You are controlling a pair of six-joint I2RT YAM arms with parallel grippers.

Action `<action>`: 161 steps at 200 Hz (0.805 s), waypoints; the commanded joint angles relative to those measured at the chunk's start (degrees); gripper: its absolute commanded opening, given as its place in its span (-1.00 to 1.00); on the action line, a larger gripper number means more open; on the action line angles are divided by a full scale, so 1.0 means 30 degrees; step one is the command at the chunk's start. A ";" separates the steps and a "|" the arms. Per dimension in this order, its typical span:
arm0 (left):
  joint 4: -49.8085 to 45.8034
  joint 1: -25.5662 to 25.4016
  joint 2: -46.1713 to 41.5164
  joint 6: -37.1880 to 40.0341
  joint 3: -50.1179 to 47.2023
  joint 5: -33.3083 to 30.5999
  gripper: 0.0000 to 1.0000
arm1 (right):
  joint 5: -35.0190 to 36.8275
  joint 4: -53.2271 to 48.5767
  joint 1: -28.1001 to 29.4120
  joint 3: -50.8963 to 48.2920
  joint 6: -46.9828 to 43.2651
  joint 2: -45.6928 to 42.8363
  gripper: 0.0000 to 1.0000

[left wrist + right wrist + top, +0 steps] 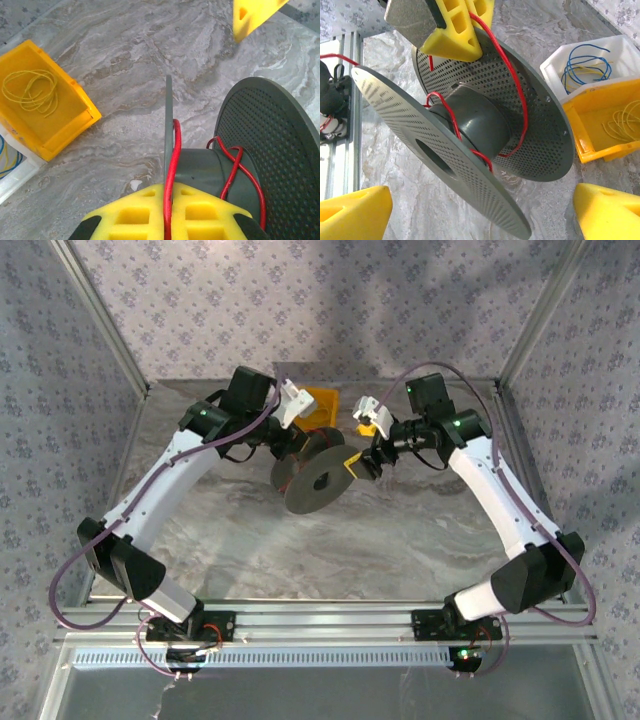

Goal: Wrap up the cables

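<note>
Left gripper (167, 197): bottom centre of its own wrist view, yellow pads (132, 217) closed on the rim of one spool flange, the cable running up between them; clamping there looks meant to steady the spool and pin the loose end while turns go on
Spool (315, 480): dark grey, tilted, mid-frame in the top view; whether its lower edge rests on the table (140, 45) I cannot tell
Cable (519, 95): thin and red; from the left pads it drops across the far flange (540, 125) and loops round the hub (480, 125); the few slack turns suggest that wrapping has barely begun
Right gripper (355, 466): just right of the spool in the top view; jaws wide apart, yellow tips in the lower corners of its own view, the near flange (410, 130) edge between them, gripping nothing; probably left free to gather slack and lead it round
Bins: yellow bin (70, 132) at the left of the left wrist view, holding yellow wire (30, 92); white bin (551, 67) beside it, holding blue wire (585, 65); both sit apart from the spool, likely out of the way
Count: one spool, two flanges, one hub, one red cable, two bins, two grippers
</note>
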 commanded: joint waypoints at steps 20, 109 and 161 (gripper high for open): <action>0.0359 -0.0105 -0.0439 -0.0103 0.0595 0.0077 -1.00 | -0.0653 0.1000 0.0278 -0.0774 -0.1249 -0.0942 0.83; -0.5814 -0.0137 0.5729 -0.6337 0.9015 -0.6818 -1.00 | 0.9408 0.2536 0.7210 -0.0354 0.1435 -0.1844 0.58; -0.7732 -0.0959 0.7356 -0.6648 1.1302 -0.8535 -1.00 | 1.3625 0.4428 0.9783 -0.0115 0.1057 -0.1051 0.56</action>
